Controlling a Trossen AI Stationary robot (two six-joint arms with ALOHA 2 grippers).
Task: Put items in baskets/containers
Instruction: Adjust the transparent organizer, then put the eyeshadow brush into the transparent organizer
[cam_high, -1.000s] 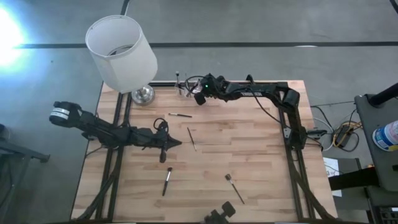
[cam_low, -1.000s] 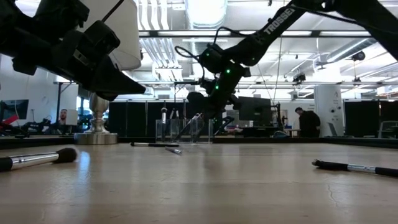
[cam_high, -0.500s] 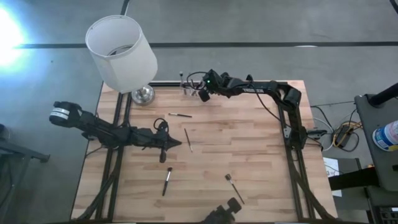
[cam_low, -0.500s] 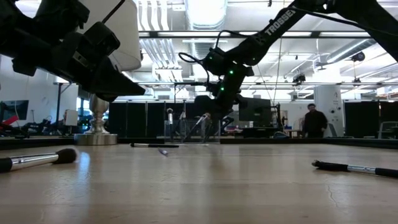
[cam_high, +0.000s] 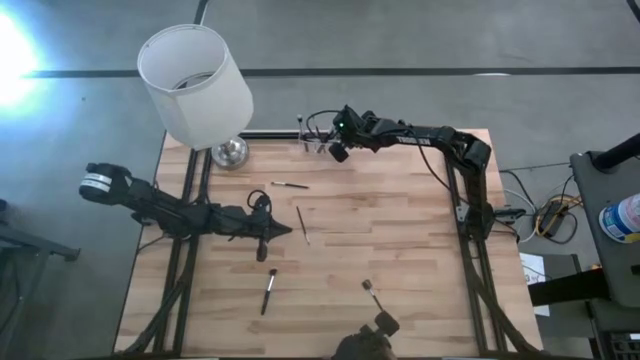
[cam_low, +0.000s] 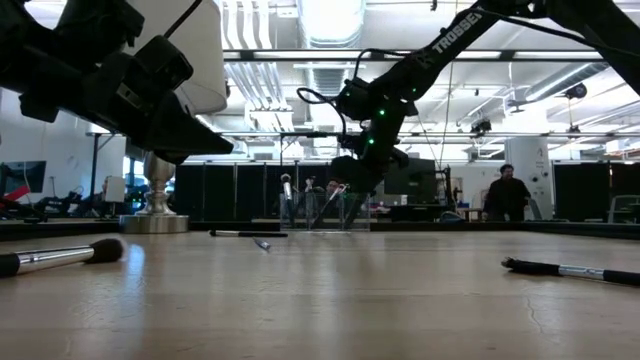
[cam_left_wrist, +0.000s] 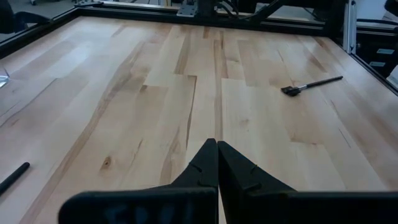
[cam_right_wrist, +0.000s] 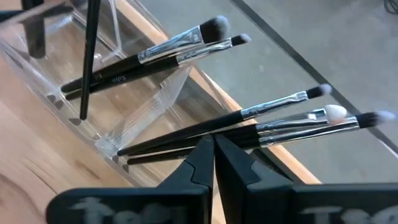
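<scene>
The right gripper (cam_high: 331, 150), fingers pressed together on the edge of the clear holder (cam_right_wrist: 93, 118) of brushes (cam_right_wrist: 180, 50), was dragging it to the right, top centre; the left gripper (cam_high: 285, 230), also pressed together, waited centre-left.

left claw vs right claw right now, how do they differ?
The left claw hovers mid-table over bare wood; the right claw is at the far edge, dragging the clear holder. Left's wrist view shows one loose brush far off; right's shows brushes in the holder. Both shut, only the left empty.

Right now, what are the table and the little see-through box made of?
The table looks like pale wood, jointed planks with visible grain and a smooth finish. The holder seems clear glossy plastic, maybe acrylic: you see the brushes straight through its walls.
</scene>
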